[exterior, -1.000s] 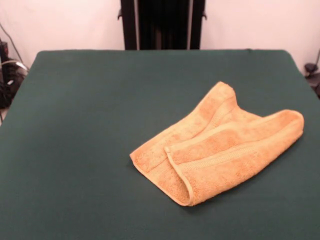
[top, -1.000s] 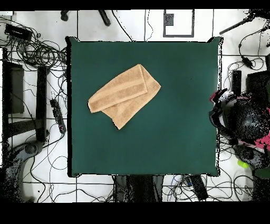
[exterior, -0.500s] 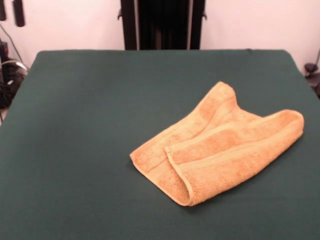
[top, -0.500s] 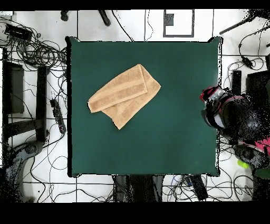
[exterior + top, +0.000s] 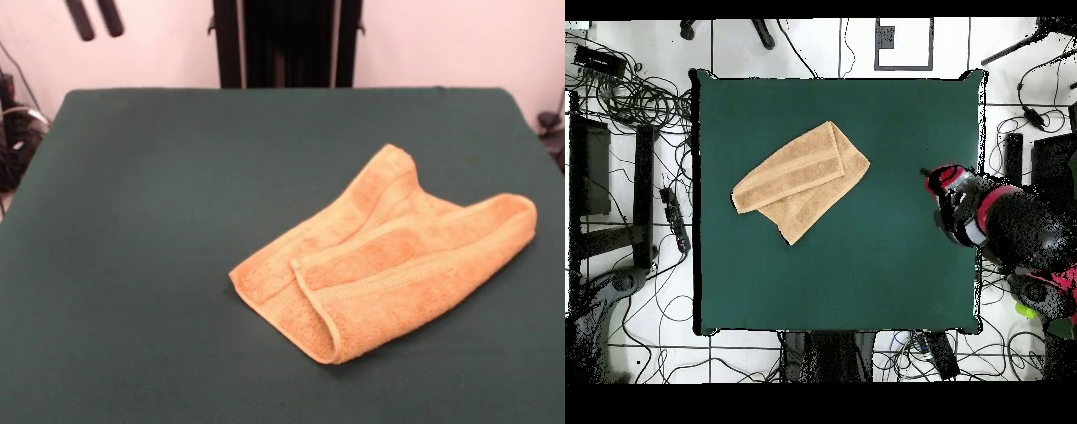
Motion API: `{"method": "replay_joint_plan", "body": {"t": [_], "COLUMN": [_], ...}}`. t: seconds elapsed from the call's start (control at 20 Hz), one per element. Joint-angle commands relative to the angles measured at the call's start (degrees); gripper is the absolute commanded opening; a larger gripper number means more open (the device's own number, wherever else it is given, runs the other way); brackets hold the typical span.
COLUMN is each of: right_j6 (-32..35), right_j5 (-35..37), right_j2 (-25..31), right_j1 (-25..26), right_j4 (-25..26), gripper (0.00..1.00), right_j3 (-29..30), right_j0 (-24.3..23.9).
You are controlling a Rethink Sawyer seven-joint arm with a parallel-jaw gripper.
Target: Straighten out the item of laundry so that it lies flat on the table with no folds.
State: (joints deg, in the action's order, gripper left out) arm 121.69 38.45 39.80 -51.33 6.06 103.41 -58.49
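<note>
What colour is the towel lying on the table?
Orange-tan, with flat woven bands in the same shade; the towel shows best in the front view, against the dark green table.

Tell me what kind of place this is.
Likely a robotics lab: a green table holding only a folded towel, a robot arm reaching in, and cables strewn over the tiled floor.
</note>
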Motion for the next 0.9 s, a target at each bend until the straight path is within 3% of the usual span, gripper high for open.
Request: {"method": "replay_joint_plan", "body": {"t": [0.05, 0.45, 0.9], "right_j6": [-13.41, -12.09, -11.66], "right_j5": [-1.08, -2.98, -10.16], "right_j2": [17.31, 24.77, 27.62], "right_j1": [9.3, 19.36, 31.06], "right_j4": [-3.82, -1.23, 6.97], "gripper": [1.0, 1.0, 1.0], "right_j3": [11.62, 13.29, 12.32], "right_j0": [-3.26, -9.4, -10.63]}}
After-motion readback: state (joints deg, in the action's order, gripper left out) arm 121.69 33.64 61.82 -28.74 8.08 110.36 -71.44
